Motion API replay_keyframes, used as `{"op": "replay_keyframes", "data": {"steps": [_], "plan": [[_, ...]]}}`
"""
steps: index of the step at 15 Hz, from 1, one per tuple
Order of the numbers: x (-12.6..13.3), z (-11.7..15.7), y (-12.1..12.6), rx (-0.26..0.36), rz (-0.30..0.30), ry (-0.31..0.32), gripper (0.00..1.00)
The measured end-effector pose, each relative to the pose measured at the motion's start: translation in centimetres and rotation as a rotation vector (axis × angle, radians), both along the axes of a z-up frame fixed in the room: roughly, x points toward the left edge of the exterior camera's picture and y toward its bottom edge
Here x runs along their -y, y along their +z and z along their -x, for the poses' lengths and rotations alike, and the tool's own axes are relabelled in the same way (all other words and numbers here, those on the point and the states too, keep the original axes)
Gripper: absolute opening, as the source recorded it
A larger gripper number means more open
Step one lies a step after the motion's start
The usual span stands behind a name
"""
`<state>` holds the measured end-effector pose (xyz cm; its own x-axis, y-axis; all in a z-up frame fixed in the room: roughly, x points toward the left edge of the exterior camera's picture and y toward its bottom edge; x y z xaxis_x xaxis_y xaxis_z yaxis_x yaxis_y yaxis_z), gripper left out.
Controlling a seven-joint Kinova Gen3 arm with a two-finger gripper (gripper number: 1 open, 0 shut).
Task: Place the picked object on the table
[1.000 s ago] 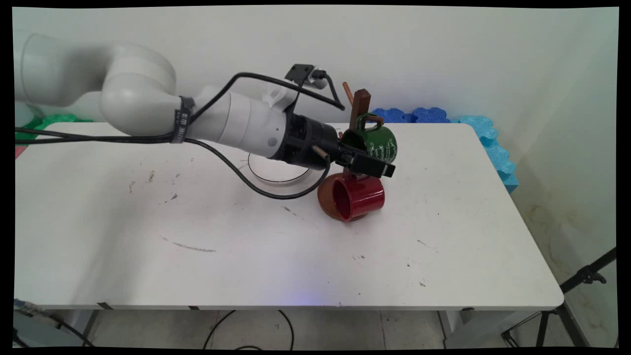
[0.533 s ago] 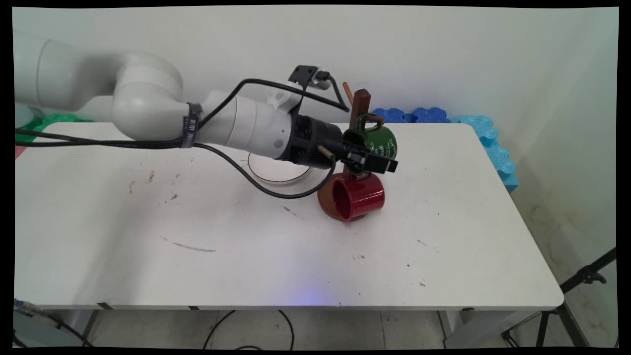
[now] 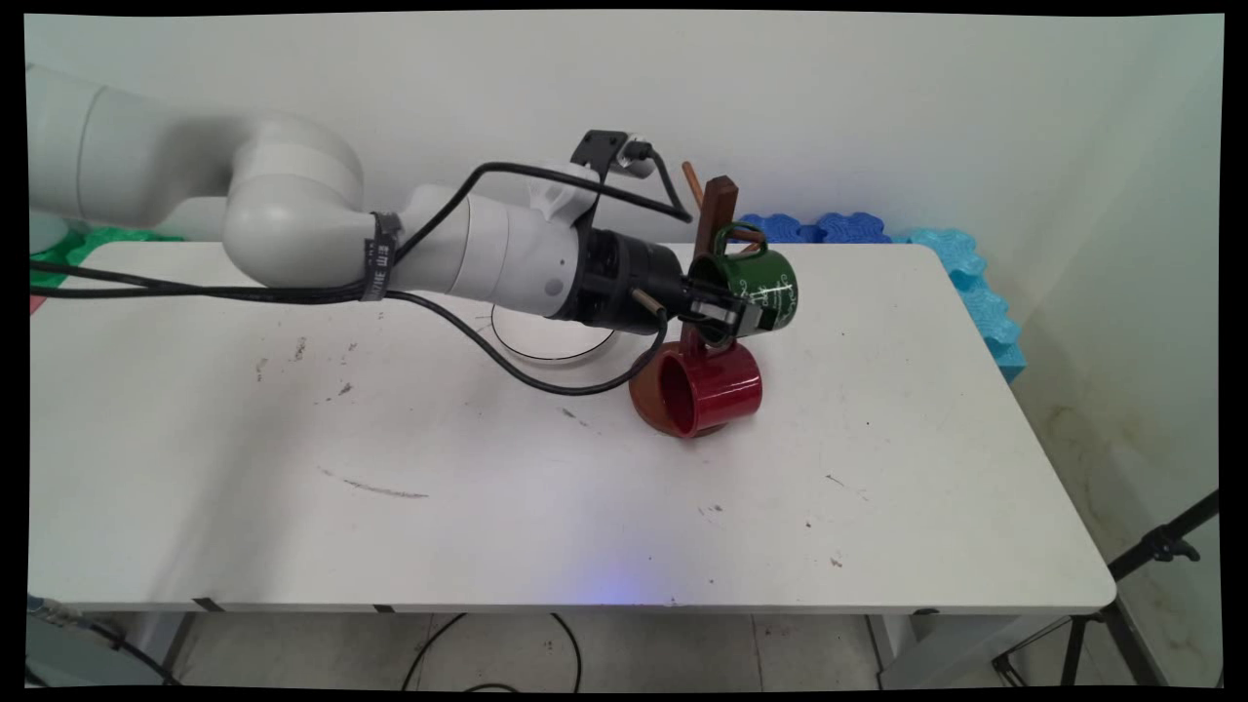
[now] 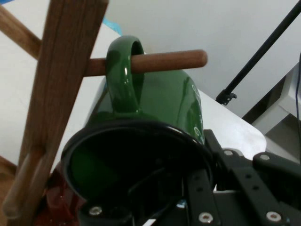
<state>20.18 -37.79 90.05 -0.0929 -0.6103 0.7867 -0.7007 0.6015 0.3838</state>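
A green mug [image 3: 768,283] hangs by its handle on a peg [image 4: 174,60] of a wooden mug tree [image 3: 716,210]. My gripper [image 3: 729,317] comes in from the left and is shut on the mug's lower rim. In the hand view the gripper [image 4: 200,165] has one finger inside the green mug [image 4: 160,99] and the other against its outer wall. The mug is tilted, its mouth toward the hand. A red mug [image 3: 707,388] hangs lower on the tree, mouth facing the near left, just under my gripper. The tree's brown round base [image 3: 643,398] shows behind the red mug.
A white disc with a dark rim [image 3: 546,336] lies on the table [image 3: 390,468] under the wrist. Blue foam pieces [image 3: 975,283] line the far right edge and green foam [image 3: 107,237] the far left. A black tripod leg [image 3: 1160,546] stands right of the table.
The fingers, spread wide below the green mug before, have come together on its rim. The hand moved slightly right, and the mug has shifted to the right.
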Motion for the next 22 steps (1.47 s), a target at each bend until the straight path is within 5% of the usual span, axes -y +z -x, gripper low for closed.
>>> {"op": "replay_keyframes", "data": {"steps": [17,22], "plan": [[-4.6,0.8,2.9,-0.065,0.065,-0.12,0.0],[-5.6,-0.4,3.4,0.018,0.09,-0.166,0.0]]}}
